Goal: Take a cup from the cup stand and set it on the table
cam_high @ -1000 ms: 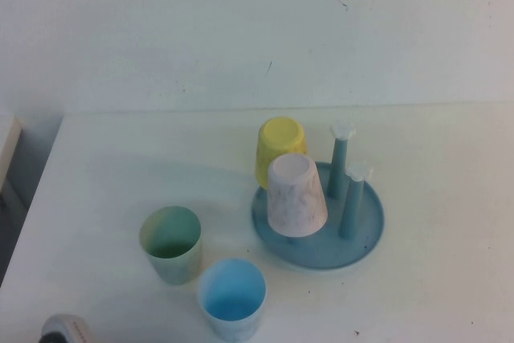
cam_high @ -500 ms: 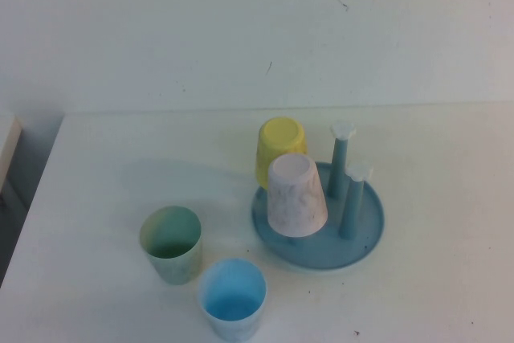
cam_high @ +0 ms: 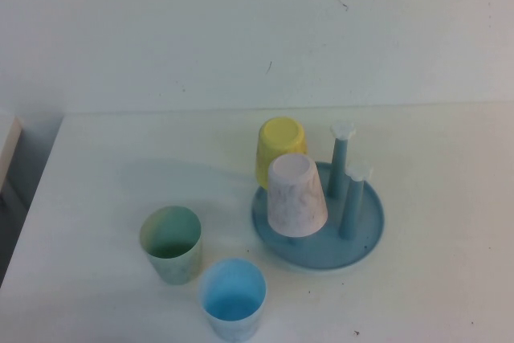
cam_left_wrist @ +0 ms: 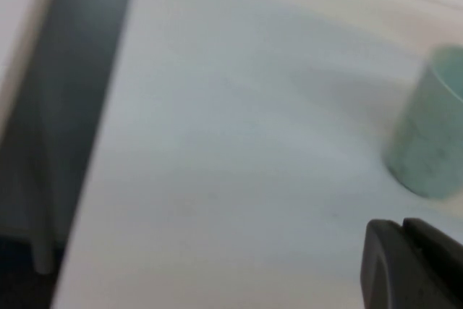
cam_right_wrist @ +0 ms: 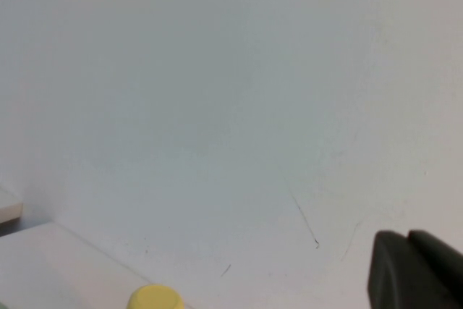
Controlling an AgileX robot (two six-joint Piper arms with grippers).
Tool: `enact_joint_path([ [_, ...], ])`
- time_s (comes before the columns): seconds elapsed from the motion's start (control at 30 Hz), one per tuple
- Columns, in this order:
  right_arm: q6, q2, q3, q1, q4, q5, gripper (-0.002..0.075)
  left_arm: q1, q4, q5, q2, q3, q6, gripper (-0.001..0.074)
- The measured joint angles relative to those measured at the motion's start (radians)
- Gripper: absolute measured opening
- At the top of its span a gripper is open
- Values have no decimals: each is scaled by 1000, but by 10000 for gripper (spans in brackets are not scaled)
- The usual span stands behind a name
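High view: cup stand [cam_high: 365,240], round blue-grey tray, sits on the white table [cam_high: 450,174]. Light blue cup [cam_high: 233,298] stands upright, mouth up, on the table, near-left of the stand and apart from it. Pale green tumbler [cam_high: 171,243] upright just left of the blue cup, further from the stand. On the stand: pinkish-white marbled tumbler [cam_high: 295,195] upside down at its near-left side, yellow tumbler [cam_high: 280,149] upside down behind it at the stand's far-left rim. Two bare blue pegs w/ white flower caps [cam_high: 343,129] on the stand's right half. No arms in this view.

Left wrist view: left gripper [cam_left_wrist: 409,260], dark fingers pressed together, nothing between them, above bare table w/ the green tumbler [cam_left_wrist: 428,135] beyond it. Table edge and dark gap on the other side.

Right wrist view: right gripper [cam_right_wrist: 411,269] fingers pressed together, empty, facing the white wall [cam_right_wrist: 217,92]; top of the yellow tumbler [cam_right_wrist: 155,298] just shows.
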Motion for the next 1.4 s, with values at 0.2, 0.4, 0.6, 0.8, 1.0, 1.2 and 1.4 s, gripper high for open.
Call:
enact_joint_path([
  [0.2,0,0,0,0,10,0,-1,160,7,2,-24,-2,0,-1],
  [0.4,0,0,2,0,10,-2,-1,204,7,8,-24,-2,0,-1],
  [0.6,0,0,19,0,11,-8,-1,204,8,12,-24,-4,0,-1],
  [0.8,-44,0,38,0,11,-125,-1,204,8,12,-24,-4,0,-1],
  [1.0,-181,0,50,0,11,-233,-1,204,9,12,-24,-4,3,-1],
  [1.2,-252,0,50,0,14,-247,-1,204,9,13,-24,-4,3,-1],
  [1.4,-277,-2,84,0,17,-286,-1,204,10,15,-24,-4,3,-1],
])
